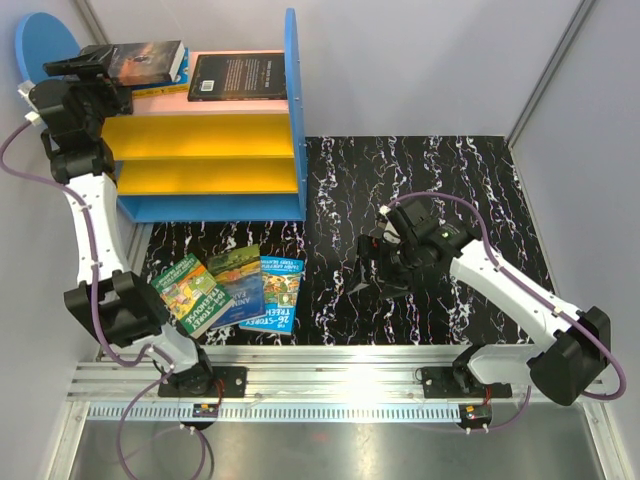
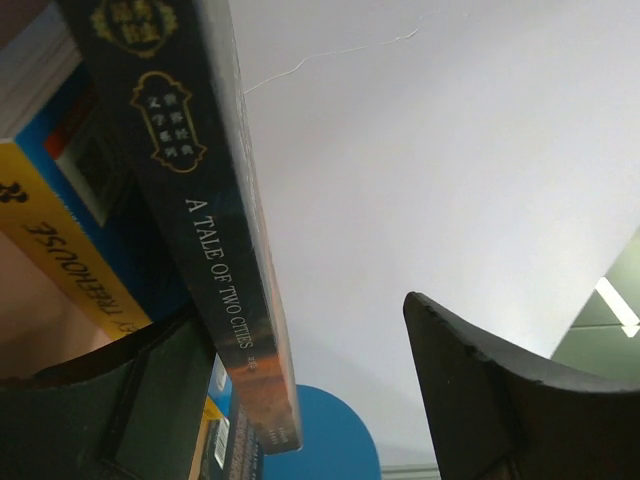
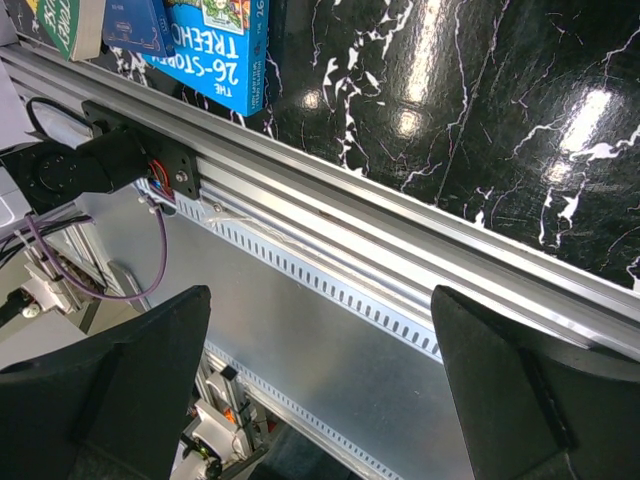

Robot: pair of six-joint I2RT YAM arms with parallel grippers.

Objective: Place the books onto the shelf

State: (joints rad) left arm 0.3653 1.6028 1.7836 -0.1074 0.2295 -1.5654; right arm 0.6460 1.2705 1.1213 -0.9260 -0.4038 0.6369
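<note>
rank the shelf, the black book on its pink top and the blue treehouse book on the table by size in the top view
1. shelf, clearly largest
2. black book, looks slightly bigger
3. blue treehouse book
The black book lies higher, nearer the camera, so 2 and 3 are unsure.

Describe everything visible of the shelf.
The shelf is a small bookcase, seemingly painted board: blue side panels, the left one round-topped, a pink top board, two yellow boards, a blue base. It stands upright at the far left corner of the table. On the pink board lie a dark book and a stack, which the left gripper reaches.
</note>
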